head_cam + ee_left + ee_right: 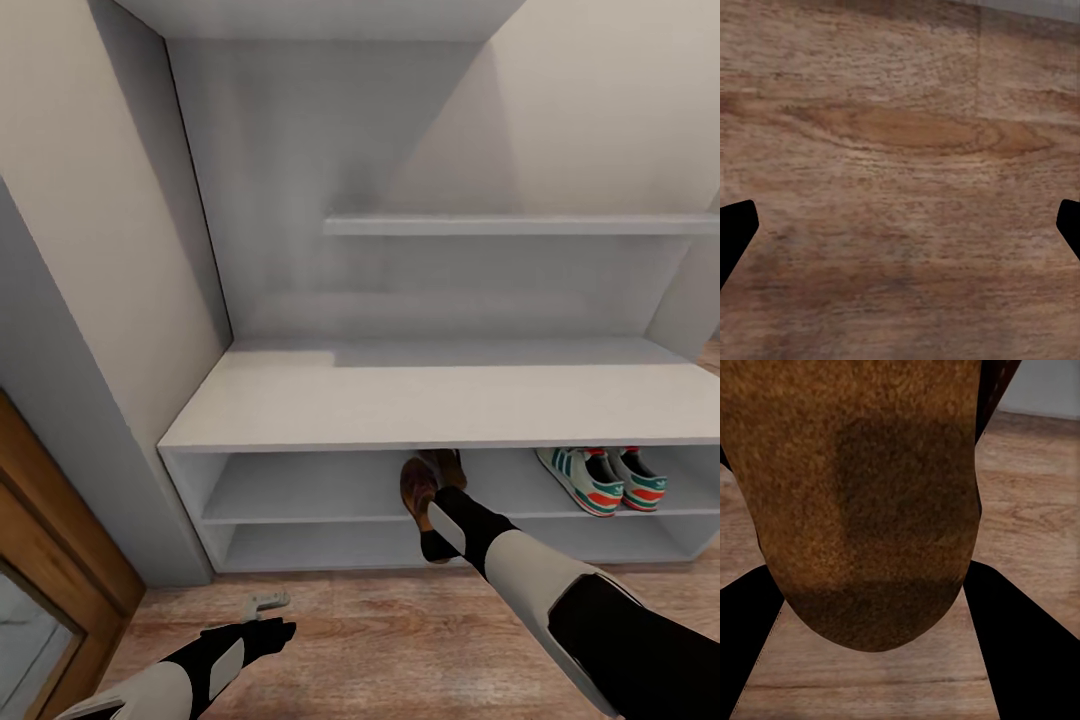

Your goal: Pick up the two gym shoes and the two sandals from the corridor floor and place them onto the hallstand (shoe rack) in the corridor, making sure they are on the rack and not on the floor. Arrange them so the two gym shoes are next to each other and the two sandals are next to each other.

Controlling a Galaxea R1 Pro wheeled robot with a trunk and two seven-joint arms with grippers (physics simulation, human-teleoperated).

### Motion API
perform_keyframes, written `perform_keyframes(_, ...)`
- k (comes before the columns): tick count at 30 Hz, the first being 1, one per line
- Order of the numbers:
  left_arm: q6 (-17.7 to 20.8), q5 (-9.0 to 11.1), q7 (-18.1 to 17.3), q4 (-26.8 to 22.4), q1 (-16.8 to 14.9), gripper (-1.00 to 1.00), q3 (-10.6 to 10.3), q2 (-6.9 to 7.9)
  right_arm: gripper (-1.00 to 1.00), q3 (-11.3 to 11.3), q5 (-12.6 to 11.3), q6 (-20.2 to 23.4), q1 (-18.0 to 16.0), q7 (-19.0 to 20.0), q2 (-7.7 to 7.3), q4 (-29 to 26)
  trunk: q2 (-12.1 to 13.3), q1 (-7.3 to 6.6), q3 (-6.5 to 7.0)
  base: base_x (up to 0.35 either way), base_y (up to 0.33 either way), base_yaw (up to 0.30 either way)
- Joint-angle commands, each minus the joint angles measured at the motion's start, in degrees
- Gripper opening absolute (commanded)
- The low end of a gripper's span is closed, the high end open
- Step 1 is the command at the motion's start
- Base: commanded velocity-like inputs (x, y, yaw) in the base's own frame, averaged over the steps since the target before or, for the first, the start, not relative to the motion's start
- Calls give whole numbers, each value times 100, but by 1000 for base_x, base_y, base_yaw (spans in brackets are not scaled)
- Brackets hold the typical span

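Note:
The two gym shoes (588, 480) (640, 480), white with teal stripes and red-orange accents, stand side by side at the right of the upper open shelf of the hallstand (440, 405). One brown sandal (445, 466) lies on the same shelf near the middle. The other sandal (418, 494) (870, 495) hangs at the shelf's front edge beside it, with my right gripper (432, 522) (870, 581) shut on it. My left gripper (266, 612) (900, 225) hovers open over the corridor floor (900, 135) at the lower left, holding nothing.
A grey wall panel (60, 330) and a wooden door frame (60, 540) close off the left side. A floating shelf (520, 225) hangs above the bench top. The lower shelf compartment (330, 545) holds nothing. Wood floor (400, 640) runs in front of the unit.

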Motion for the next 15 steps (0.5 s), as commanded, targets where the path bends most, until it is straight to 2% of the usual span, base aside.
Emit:
perform_keyframes(1, 38, -48, -19, -13, 1, 100, 49, -2, -100, 36, -60, 17, -4, -45, -2, -7, -2, 0, -5, 137, 106, 0)
perform_keyframes(15, 47, -64, -23, 94, 1, 100, 57, -2, -100, 36, -60, 17, -4, -46, -10, -6, -2, 0, -5, 24, 19, 0)
